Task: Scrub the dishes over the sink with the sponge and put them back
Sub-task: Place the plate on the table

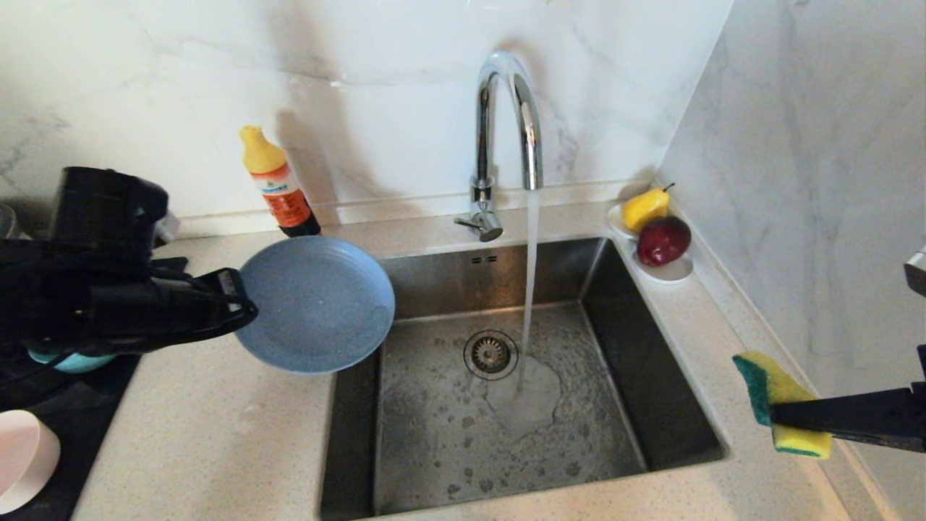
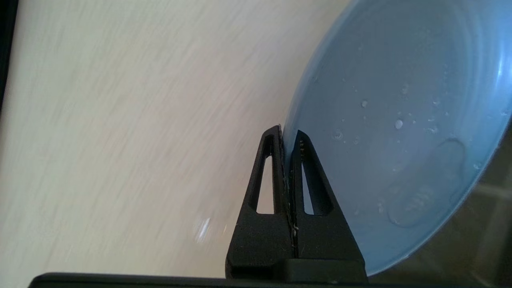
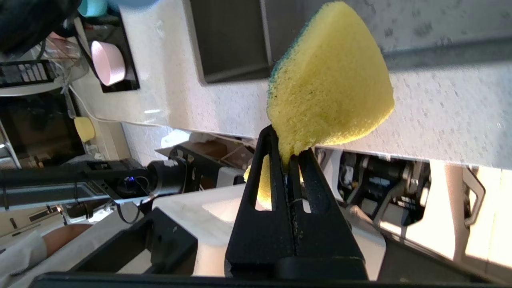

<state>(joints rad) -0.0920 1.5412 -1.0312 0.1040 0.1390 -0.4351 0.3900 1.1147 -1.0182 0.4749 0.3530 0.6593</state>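
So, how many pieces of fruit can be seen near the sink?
2: a yellow pear and a dark red apple, touching on the small white dish at the sink's far right corner.

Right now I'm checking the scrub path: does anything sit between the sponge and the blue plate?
Nothing visible does. The left gripper holds the blue plate at the sink's left edge; the right gripper holds the sponge over the right counter. Between them lie only the open basin and the falling water stream.
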